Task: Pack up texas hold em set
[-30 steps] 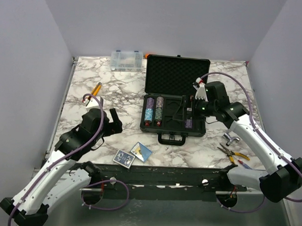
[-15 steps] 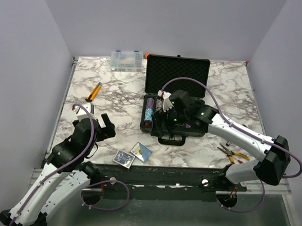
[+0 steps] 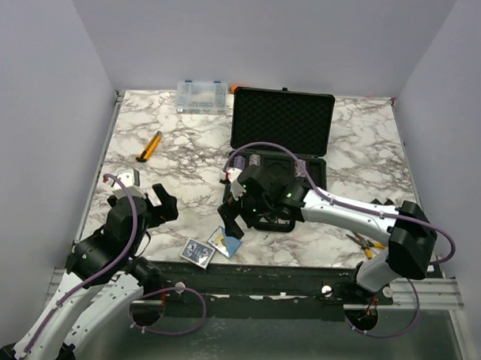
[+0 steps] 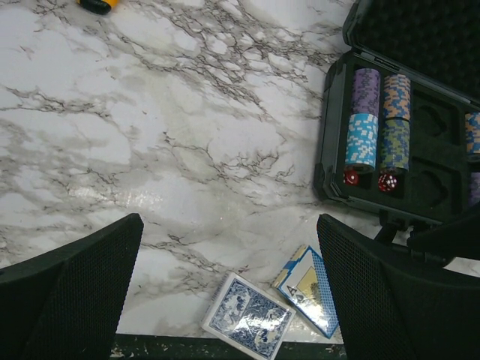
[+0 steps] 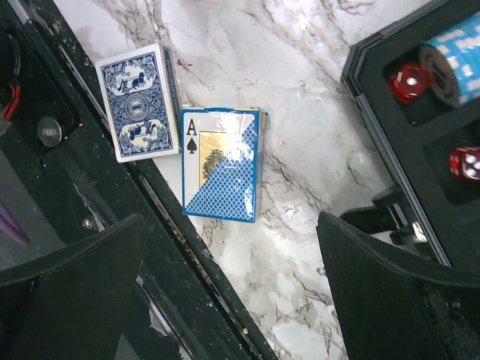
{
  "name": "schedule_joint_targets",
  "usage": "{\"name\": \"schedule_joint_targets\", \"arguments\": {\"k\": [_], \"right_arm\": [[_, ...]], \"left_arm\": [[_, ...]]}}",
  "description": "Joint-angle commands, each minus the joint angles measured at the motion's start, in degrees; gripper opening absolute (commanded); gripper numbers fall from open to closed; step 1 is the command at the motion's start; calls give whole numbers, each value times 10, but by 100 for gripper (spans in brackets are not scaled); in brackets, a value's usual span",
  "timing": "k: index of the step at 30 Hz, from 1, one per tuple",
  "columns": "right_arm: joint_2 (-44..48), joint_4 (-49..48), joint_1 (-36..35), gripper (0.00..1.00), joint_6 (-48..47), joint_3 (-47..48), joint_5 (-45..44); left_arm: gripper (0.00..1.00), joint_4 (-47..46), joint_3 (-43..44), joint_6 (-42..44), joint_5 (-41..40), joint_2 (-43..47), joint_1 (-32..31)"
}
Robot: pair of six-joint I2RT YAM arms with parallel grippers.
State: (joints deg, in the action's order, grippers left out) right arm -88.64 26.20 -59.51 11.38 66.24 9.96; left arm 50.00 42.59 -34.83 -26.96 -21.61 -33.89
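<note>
The black hard case [image 3: 282,122] lies open mid-table, foam lid up, slotted tray [image 4: 439,184] holding chip stacks [image 4: 362,139] and red dice [image 5: 409,81]. Two blue-white card decks lie near the table's front edge: a patterned-back deck [image 3: 196,251] and an ace-faced deck [image 3: 225,241], both also in the right wrist view, the patterned-back deck [image 5: 137,101] left of the ace-faced deck [image 5: 221,163]. My right gripper [image 3: 230,219] is open and empty, hovering well above the ace-faced deck. My left gripper [image 3: 162,202] is open and empty, left of the decks.
A clear plastic organizer box [image 3: 201,96] stands at the back. An orange-handled tool [image 3: 151,146] lies at the left. Pliers [image 3: 372,248] lie at the right front, partly behind my right arm. The table's black front rail [image 5: 90,217] runs beside the decks.
My right gripper has swung from the case's right side across to the front left, over the decks. My left gripper has drawn back toward the near left.
</note>
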Motion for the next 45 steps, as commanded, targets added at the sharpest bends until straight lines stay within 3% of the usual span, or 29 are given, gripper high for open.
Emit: {"name": "schedule_joint_targets", "arguments": {"k": [1, 34, 45], "right_arm": [[-31, -33, -22, 100, -19, 7, -25], [-133, -54, -67, 97, -11, -7, -44], [-174, -20, -89, 97, 14, 20, -96]], "left_arm": [[98, 9, -7, 5, -22, 3, -3], [98, 43, -2, -31, -47, 12, -3], [98, 43, -4, -32, -38, 21, -3]]}}
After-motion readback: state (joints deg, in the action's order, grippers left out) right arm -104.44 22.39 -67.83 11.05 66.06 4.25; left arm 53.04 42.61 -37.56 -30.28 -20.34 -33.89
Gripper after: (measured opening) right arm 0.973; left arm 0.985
